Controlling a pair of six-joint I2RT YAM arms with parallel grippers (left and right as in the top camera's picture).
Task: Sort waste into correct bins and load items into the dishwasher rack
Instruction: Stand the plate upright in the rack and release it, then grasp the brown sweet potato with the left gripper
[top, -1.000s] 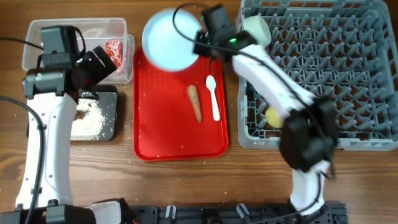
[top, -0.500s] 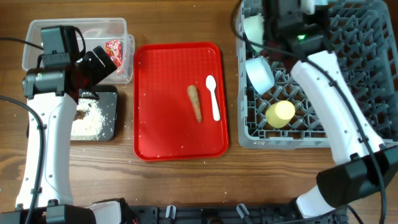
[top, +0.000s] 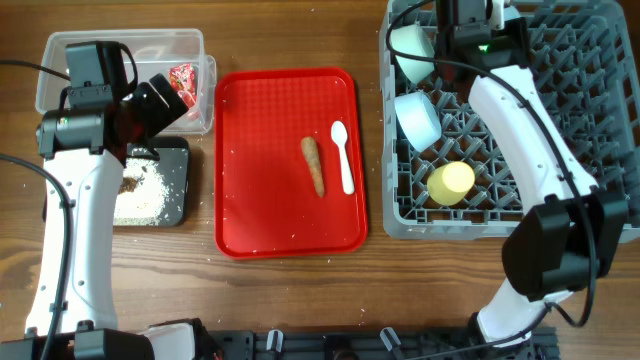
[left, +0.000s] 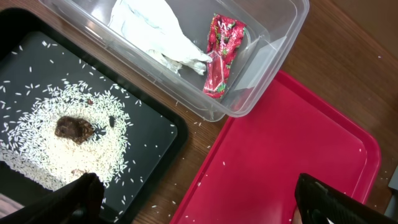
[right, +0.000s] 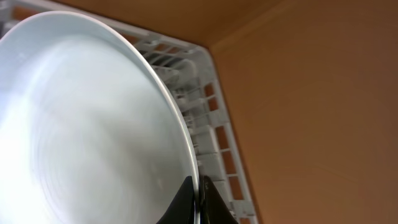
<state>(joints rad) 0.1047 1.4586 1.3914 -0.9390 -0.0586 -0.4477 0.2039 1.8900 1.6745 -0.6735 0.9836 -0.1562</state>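
Observation:
My right gripper (right: 200, 199) is shut on the rim of the pale-blue plate (right: 81, 124) and holds it on edge over the far middle of the grey dishwasher rack (top: 560, 120). In the overhead view the arm hides the plate. The rack holds the pale-green bowl (top: 410, 42), the light-blue bowl (top: 418, 118) and the yellow cup (top: 450, 183). The white spoon (top: 343, 155) and the brown stick scrap (top: 313, 165) lie on the red tray (top: 270, 200). My left gripper (left: 199, 190) is open and empty above the black tray's (left: 155, 130) right edge.
The clear tub (top: 120, 45) holds the red-and-white wrapper (left: 221, 56) and the white napkin (left: 155, 31). The black tray holds rice crumbs (left: 50, 137) and a small brown lump (left: 73, 129). Stray rice grains lie on the wood and the red tray.
My right arm has carried the plate from the red tray's far edge to the rack's far middle and turned it on edge. The left arm has not moved.

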